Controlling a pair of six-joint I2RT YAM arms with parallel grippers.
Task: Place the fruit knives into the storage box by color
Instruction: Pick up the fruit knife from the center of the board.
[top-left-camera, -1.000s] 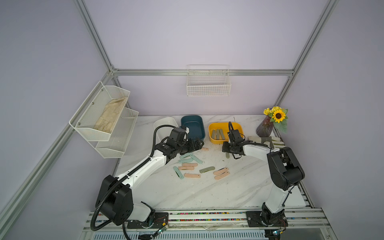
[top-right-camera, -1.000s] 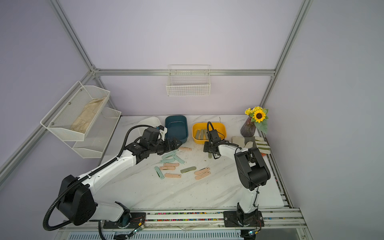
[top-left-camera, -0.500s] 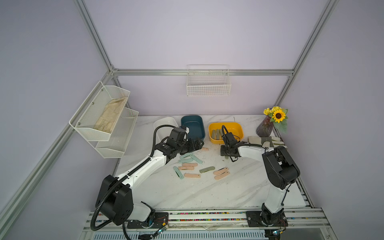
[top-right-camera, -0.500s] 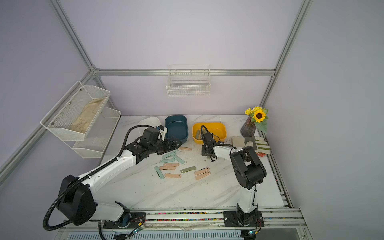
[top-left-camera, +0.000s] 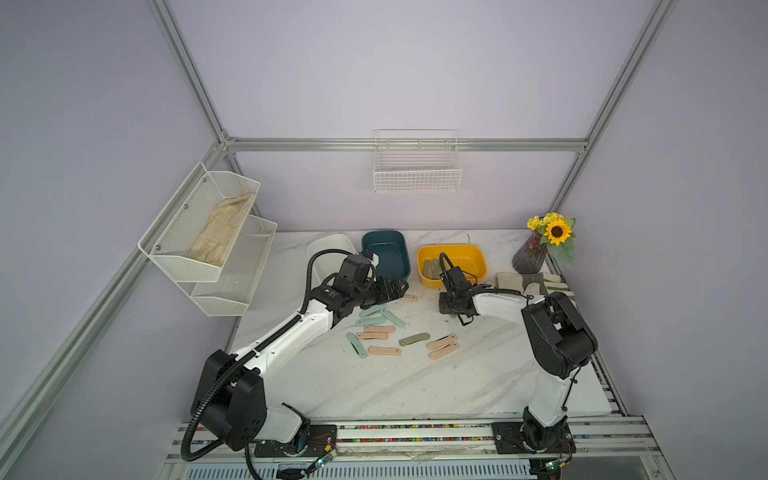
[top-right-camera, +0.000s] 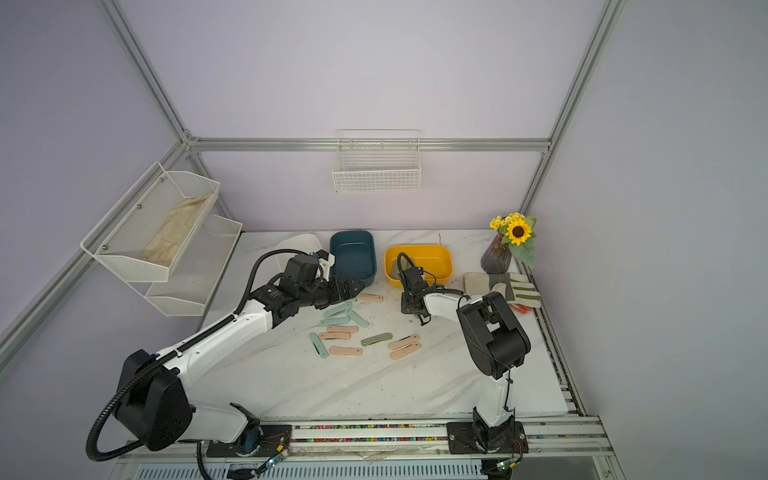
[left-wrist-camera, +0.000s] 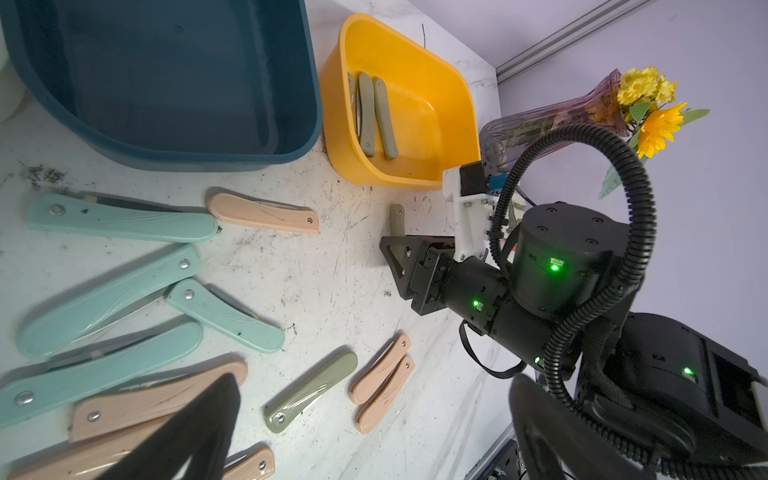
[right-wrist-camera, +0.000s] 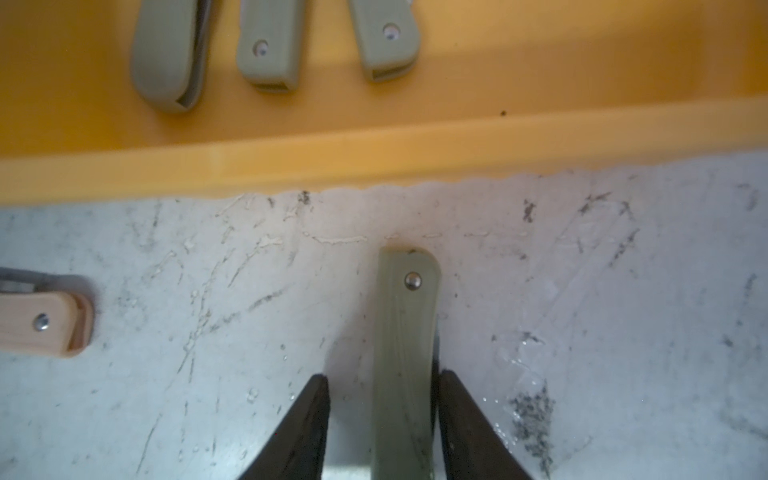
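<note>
An olive fruit knife (right-wrist-camera: 409, 332) lies on the marble just in front of the yellow storage box (top-left-camera: 453, 251). My right gripper (right-wrist-camera: 383, 376) straddles it, open: one finger touches its side and a gap shows at the other. The left wrist view shows that gripper (left-wrist-camera: 392, 249) low on the table over this knife (left-wrist-camera: 397, 218). Three olive knives (left-wrist-camera: 376, 116) lie in the yellow box. My left gripper (top-left-camera: 397, 286) hangs open and empty by the blue box (top-left-camera: 384, 237), above the mint knives (top-left-camera: 374, 320). Pink knives (top-left-camera: 384, 351) and one olive knife (top-left-camera: 413, 339) lie mid-table.
A white box (top-left-camera: 328, 243) stands left of the blue one. A striped glove (top-left-camera: 528, 282) and a vase of flowers (top-left-camera: 532, 253) sit at the back right. Mesh shelves (top-left-camera: 208, 232) hang on the left wall, and a wire basket (top-left-camera: 417, 174) on the back wall.
My right gripper has moved left and down from the yellow box's front to the table, and its jaws have narrowed around the olive knife. The left arm has not moved.
</note>
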